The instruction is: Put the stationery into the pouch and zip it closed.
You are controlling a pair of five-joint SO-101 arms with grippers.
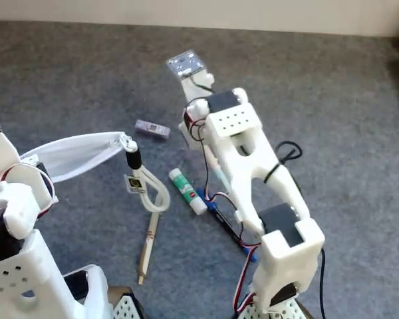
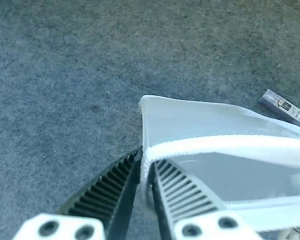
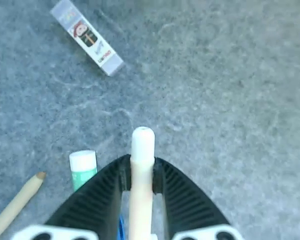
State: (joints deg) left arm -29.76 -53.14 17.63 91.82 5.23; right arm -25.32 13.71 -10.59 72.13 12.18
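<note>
**Left claw** (image 2: 146,162): narrow, clamped on the rim of the pouch.

**Pouch** (image 1: 73,154): white mesh, its mouth gaping, held off the table by one end at the left side of the high view. Its far corner carries a black fitting (image 1: 133,158) and a looped white strap (image 1: 158,197) that lies on the table.

**Right claw** (image 3: 141,167): closed around a white pen (image 3: 142,142), whose rounded end sticks out past the fingertips.

**Eraser** (image 1: 151,129): small printed block flat on the table, just beyond the pouch's strap end and apart from it.

**Glue stick** (image 1: 187,191): green and white, lying between the strap and the right arm.

**Pencil** (image 1: 146,249): bare wood, lying near the strap loop on the side toward the arm bases.

**Table** (image 1: 332,100): grey felt-like covering.
</note>
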